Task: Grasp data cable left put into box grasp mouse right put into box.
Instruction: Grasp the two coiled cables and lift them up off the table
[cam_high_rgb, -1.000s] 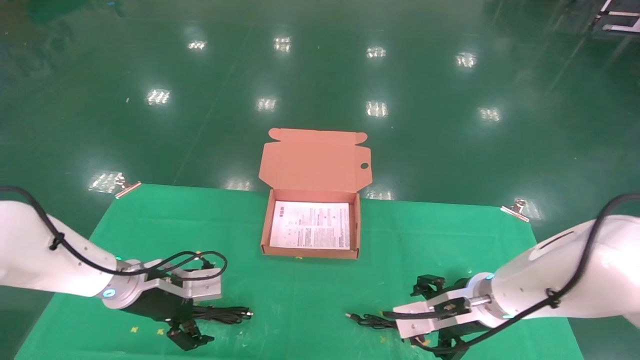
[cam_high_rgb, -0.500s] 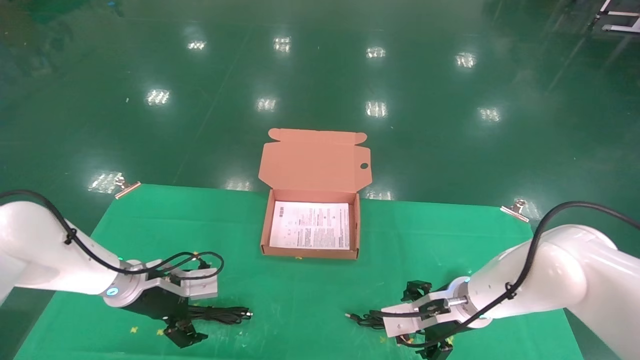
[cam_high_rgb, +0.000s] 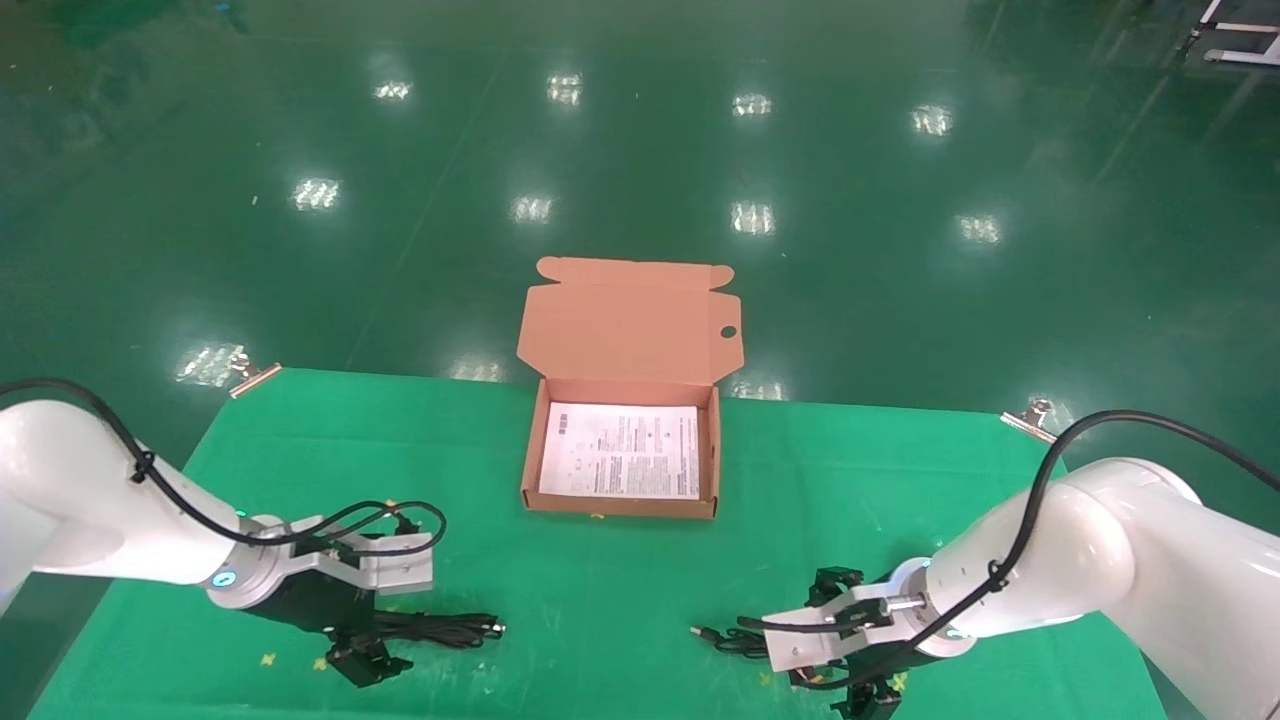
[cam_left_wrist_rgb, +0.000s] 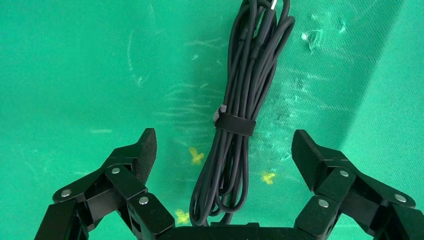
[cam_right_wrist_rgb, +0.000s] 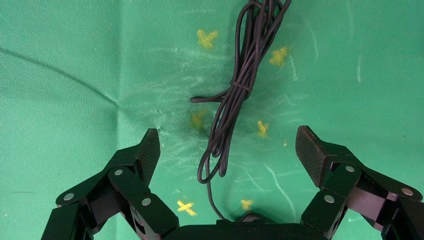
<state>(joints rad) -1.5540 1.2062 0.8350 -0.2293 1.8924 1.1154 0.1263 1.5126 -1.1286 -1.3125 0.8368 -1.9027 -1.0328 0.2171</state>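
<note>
Squarely between wide jaws: data cable (cam_left_wrist_rgb: 235, 120).

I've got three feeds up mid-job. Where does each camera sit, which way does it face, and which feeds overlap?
Head view: on the robot's head, looking forward and down at the table and open box; both white arms show.
Left wrist view: on the left arm, facing down past its open left tool astride the data cable.
Right wrist view: on the right arm, facing down past its open right tool over the mouse's cord.
Shared: head and left wrist views both show the data cable.
</note>
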